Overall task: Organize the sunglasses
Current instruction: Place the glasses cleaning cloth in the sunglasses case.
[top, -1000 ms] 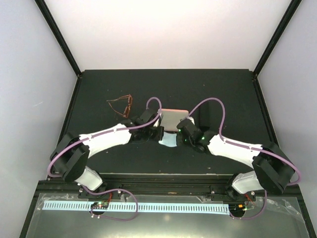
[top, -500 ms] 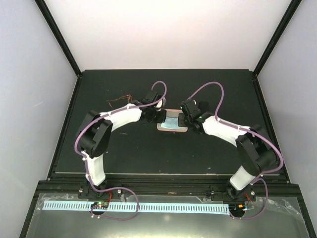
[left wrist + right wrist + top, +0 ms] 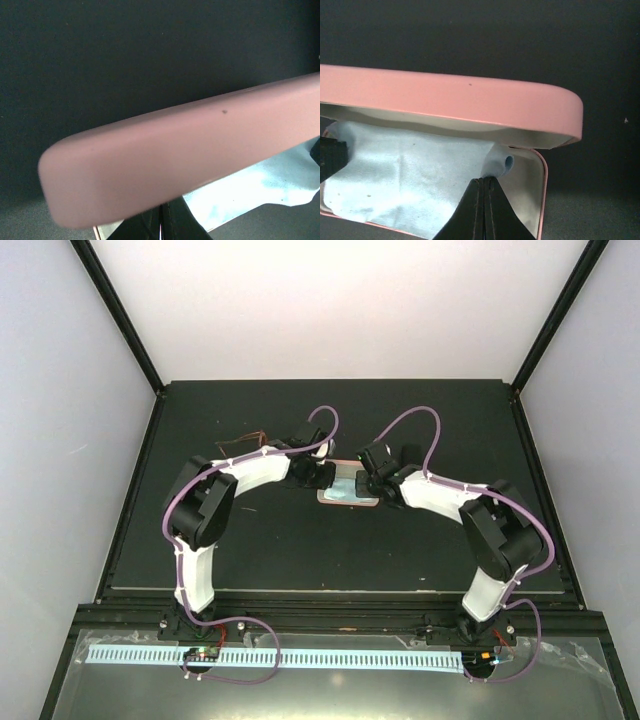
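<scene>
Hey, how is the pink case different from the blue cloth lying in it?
The pink case is a smooth, rigid shell; the blue cloth is soft and rumpled. The case is pink outside with a cream lining, the cloth pale blue all over. The case stands partly open and holds the cloth, which lies in its lower half under the raised lid. Both are pastel coloured.

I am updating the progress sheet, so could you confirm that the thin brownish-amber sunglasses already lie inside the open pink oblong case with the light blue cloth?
Not quite: the thin brownish-amber sunglasses lie on the black table left of the open pink oblong case, as the top external view shows. The case does hold the light blue cloth.
</scene>
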### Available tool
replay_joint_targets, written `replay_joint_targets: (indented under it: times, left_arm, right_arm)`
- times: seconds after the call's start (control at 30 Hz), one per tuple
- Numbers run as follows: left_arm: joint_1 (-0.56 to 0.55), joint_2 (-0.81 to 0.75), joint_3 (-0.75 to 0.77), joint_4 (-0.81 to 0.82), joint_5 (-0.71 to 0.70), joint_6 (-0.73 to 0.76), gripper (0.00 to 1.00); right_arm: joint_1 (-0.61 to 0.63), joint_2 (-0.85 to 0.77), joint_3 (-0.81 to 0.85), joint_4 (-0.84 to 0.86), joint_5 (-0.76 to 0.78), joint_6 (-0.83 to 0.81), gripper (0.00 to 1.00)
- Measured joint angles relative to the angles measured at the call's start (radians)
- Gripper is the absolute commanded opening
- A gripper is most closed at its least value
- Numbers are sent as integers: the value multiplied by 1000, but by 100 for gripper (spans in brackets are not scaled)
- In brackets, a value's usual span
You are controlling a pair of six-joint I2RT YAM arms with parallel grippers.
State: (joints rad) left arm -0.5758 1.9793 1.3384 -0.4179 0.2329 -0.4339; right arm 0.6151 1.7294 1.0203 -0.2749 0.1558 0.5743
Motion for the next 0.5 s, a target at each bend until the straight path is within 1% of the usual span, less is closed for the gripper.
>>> replay_joint_targets:
  times: [0.1, 0.13, 0.2, 0.3, 0.33, 0.43, 0.5]
  left_arm:
    - [0, 5, 0, -3, 0, -1, 2]
    - [0, 5, 0, -4, -1, -1, 2]
    - [0, 5, 0, -5, -6, -5, 3]
    - [0, 5, 0, -7, -20, -6, 20]
    - [0, 5, 0, -10, -27, -10, 22]
    - [0, -2, -2, -21, -56, -13, 24]
    - [0, -18, -9, -23, -71, -14, 23]
  right_arm:
    - [0, 16, 0, 2, 8, 0, 3]
    - [0, 21, 0, 2, 12, 0, 5]
    - [0, 27, 0, -2, 20, 0, 15]
    - [0, 27, -1, -3, 29, 1, 29]
    - [0, 27, -2, -3, 34, -3, 31]
    - [0, 22, -9, -2, 49, 1, 32]
    - [0, 7, -24, -4, 53, -1, 30]
